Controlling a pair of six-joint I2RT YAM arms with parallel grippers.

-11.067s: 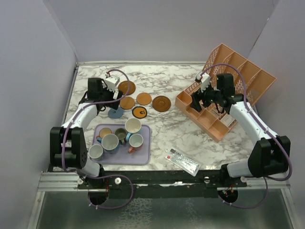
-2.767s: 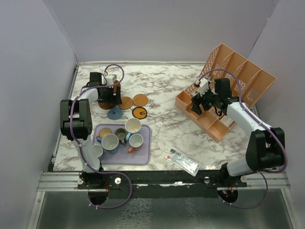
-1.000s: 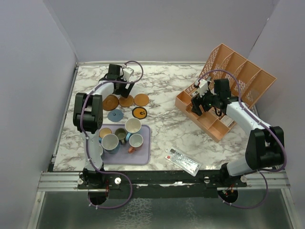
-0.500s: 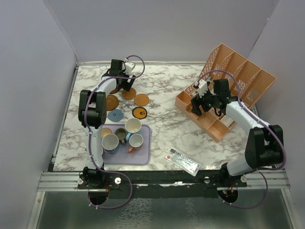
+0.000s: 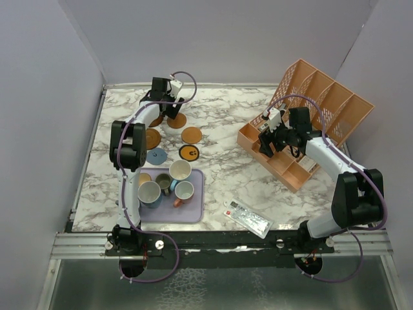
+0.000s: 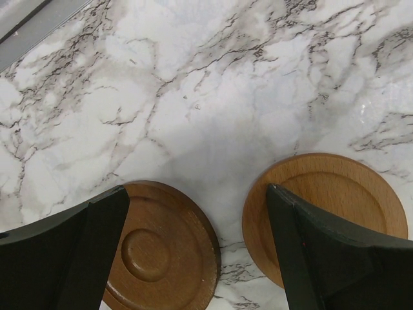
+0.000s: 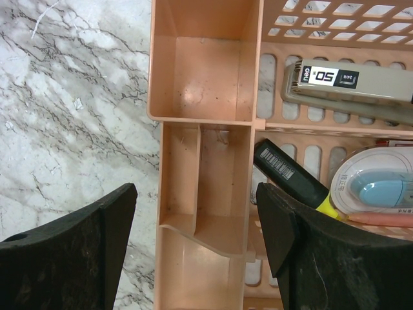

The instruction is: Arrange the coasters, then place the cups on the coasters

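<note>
Several coasters lie at the back left: a dark brown one (image 5: pixel 157 121) and a tan one (image 5: pixel 176 120) side by side, another dark brown (image 5: pixel 151 137), a tan one (image 5: pixel 191 135), an orange one with a black mark (image 5: pixel 189 152) and a grey-blue one (image 5: pixel 155 155). My left gripper (image 5: pixel 166 112) hangs open over the first pair. In the left wrist view its left finger (image 6: pixel 84 252) overlaps the dark brown coaster (image 6: pixel 161 252) and its right finger (image 6: pixel 335 252) overlaps the tan coaster (image 6: pixel 326 194). Several cups (image 5: pixel 180 170) stand on the lavender tray (image 5: pixel 197 210). My right gripper (image 5: pixel 265 143) hovers open and empty over the organiser.
The orange slotted organiser (image 5: pixel 303 123) at the right holds a stapler (image 7: pixel 348 81), a black and yellow marker (image 7: pixel 293 177) and a blue-and-white roller (image 7: pixel 377 187). A flat packet (image 5: pixel 247 218) lies near the front edge. A further coaster (image 5: pixel 144 177) sits on the tray.
My left gripper has moved toward the back of the table. The tan coaster beside it has slid back with it, from the row to beside the rear dark brown coaster. The right arm has moved down a little.
</note>
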